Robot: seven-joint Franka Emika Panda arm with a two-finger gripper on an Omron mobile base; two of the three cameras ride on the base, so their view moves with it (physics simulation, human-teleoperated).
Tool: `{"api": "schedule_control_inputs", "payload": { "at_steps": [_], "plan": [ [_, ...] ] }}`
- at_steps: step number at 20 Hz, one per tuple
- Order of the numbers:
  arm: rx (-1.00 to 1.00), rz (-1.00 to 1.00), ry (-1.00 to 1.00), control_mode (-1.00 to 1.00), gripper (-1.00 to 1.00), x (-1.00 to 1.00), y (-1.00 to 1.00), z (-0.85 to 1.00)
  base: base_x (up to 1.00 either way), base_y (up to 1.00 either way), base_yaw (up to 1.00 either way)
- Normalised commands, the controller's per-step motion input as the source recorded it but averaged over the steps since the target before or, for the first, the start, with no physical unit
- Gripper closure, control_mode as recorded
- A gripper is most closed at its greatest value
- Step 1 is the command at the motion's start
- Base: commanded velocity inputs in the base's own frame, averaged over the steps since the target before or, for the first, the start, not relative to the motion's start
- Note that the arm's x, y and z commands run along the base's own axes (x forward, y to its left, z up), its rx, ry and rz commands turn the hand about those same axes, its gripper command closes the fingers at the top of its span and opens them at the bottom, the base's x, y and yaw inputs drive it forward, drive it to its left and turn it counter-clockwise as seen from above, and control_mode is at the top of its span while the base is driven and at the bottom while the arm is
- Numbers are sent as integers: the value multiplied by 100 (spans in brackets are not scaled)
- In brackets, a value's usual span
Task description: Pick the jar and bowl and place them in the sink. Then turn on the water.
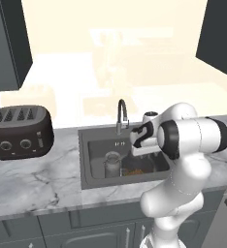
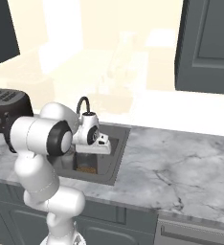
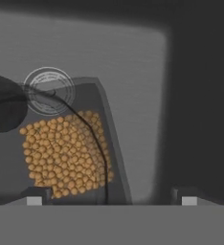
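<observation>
The jar (image 1: 114,163) rests inside the dark grey sink (image 1: 88,164), its grey lid end to the left and its brown granules (image 1: 136,170) spread to the right. My gripper (image 1: 140,148) hangs just above the basin, over the granule end, and is open. In the hand view its fingertips (image 3: 34,200) stand wide apart, with the jar (image 3: 68,153) below them, nearer the left one, and the drain (image 3: 49,91) beyond. From the right, the gripper (image 2: 103,146) is over the jar (image 2: 87,167). The bowl is out of view. No blue stream falls from the tap (image 1: 121,114).
A black toaster (image 1: 21,133) stands on the marble counter (image 1: 42,186) left of the sink. The gooseneck tap (image 2: 82,103) rises at the basin's back edge, close behind my hand. Dark cabinets (image 2: 207,45) hang at the upper right.
</observation>
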Motion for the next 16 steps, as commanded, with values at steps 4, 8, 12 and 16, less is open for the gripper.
{"api": "schedule_control_inputs", "payload": {
  "at_steps": [4,8,12,16],
  "plan": [
    [1,0,0,-100,-100,0,0,14,0,0,0],
    [0,0,0,-100,-100,-3,0,33,0,0,0],
    [0,-2,-1,-100,-100,-27,0,43,0,0,0],
    [0,-4,-3,-100,-100,-51,-2,47,0,0,0]
  ]
}}
